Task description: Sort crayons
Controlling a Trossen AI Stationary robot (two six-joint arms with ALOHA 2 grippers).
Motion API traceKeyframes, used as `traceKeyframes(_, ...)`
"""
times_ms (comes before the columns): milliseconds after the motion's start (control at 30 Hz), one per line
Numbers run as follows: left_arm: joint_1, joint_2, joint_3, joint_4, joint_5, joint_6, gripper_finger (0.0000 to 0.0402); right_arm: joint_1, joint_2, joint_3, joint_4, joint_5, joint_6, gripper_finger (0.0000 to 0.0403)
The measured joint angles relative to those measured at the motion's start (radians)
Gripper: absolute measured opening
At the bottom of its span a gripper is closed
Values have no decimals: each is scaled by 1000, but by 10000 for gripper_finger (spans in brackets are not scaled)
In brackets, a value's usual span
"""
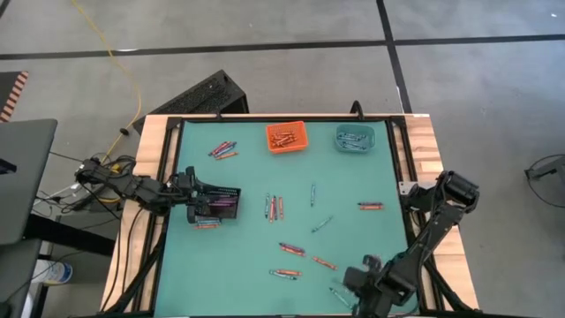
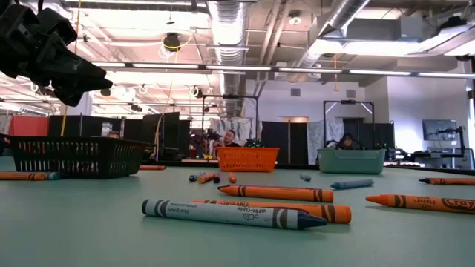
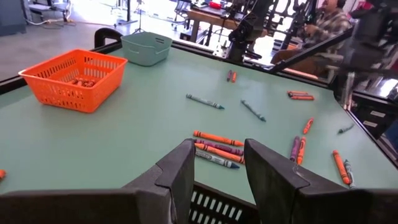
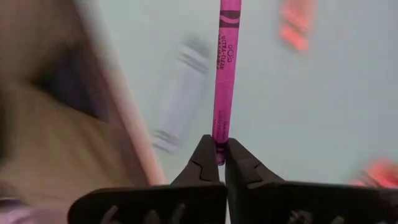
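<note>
Pink crayon (image 4: 224, 74) between right fingers (image 4: 200, 163).

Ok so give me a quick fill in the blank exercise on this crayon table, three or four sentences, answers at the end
1. The right claw is shut on a ____ crayon.
2. The left claw hovers over the ____ basket.
3. At the table's far edge, the orange basket sits beside a ____ bin.
4. In the low view, the nearest crayon is dark blue and lies in front of an ____ one.

Missing words: pink; black; teal; orange
</note>
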Motion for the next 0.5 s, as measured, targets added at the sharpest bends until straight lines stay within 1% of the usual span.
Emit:
traceKeyframes(67,0,0,0,0,1,0,128,3,0,3,105,13,-48,4)
traceKeyframes(233,0,0,0,0,1,0,128,-13,35,1,246,29,-121,4)
traceKeyframes(333,0,0,0,0,0,0,128,-36,90,2,316,-49,-162,4)
traceKeyframes(400,0,0,0,0,0,0,128,-49,127,1,329,-100,-173,4)
traceKeyframes(500,0,0,0,0,0,0,128,-61,160,1,313,-125,-174,4)
